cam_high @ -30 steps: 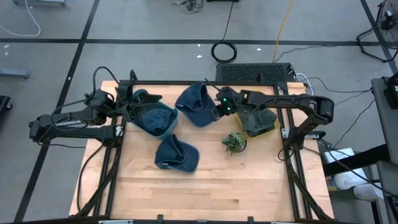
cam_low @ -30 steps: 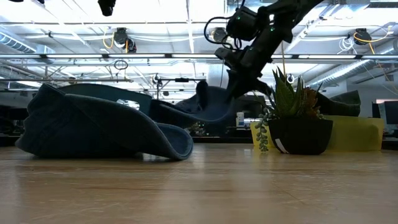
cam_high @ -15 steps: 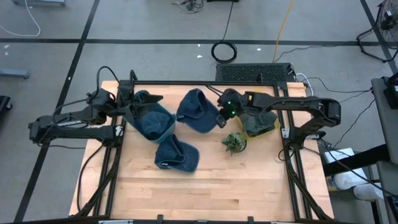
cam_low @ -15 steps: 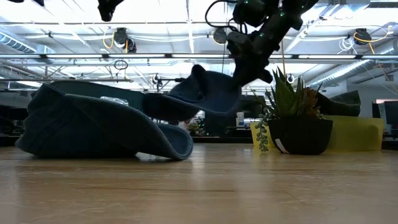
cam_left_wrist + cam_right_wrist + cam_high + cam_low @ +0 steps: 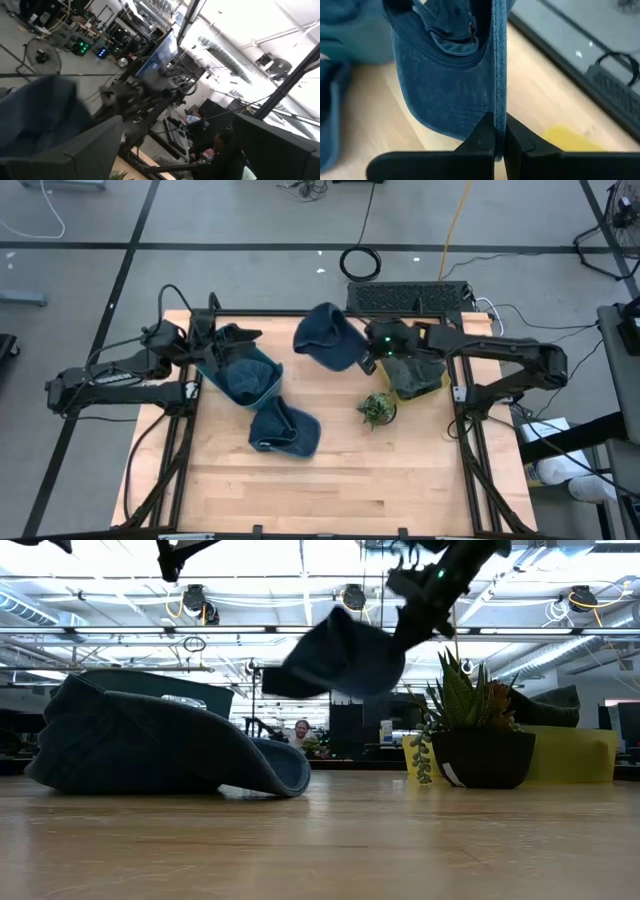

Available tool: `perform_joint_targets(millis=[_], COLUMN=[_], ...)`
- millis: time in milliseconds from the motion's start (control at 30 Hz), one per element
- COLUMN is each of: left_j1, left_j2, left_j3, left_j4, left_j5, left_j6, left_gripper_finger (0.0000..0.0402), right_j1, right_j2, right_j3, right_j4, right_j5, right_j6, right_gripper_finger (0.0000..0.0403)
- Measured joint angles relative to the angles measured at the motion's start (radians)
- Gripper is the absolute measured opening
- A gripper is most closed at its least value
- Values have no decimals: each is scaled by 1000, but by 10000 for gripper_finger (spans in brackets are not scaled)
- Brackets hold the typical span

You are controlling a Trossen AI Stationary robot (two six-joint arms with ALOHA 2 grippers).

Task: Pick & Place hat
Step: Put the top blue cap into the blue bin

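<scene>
My right gripper is shut on a dark blue hat and holds it in the air over the table's far middle; the low view shows that hat well above the tabletop. A second blue hat lies flat on the table near the middle. A third blue hat lies at the far left in a teal bin. My left gripper stands open above that bin's far edge, touching nothing. My right gripper pinches a thin edge of the hat between its two fingertips. The fingers come slanting down from the table's right side. The hat is lifted clear of the table and hangs out beyond the fingers, its inside and curved brim showing.
A small potted plant stands right of the middle, just near of the held hat. An olive hat lies on a yellow object at the far right. The near half of the wooden table is bare.
My right gripper has risen and drawn a little toward the table's right edge, rolling its wrist. The blue hat has gone up with it, from low over the table to hanging clear, and has turned about.
</scene>
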Motion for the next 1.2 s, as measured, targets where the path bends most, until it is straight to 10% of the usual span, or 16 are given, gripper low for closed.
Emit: perform_joint_targets(millis=[467,1200], left_j1=[72,98], left_j2=[0,0], left_j3=[0,0], left_j4=[-41,-70], left_j5=[-8,105], left_j6=[49,6], left_gripper_finger=[386,386], right_j1=[17,92], right_j2=[-154,-114], right_j3=[0,0], right_j4=[132,340], right_j5=[-214,-211], right_j6=[-65,-37], right_gripper_finger=[0,0])
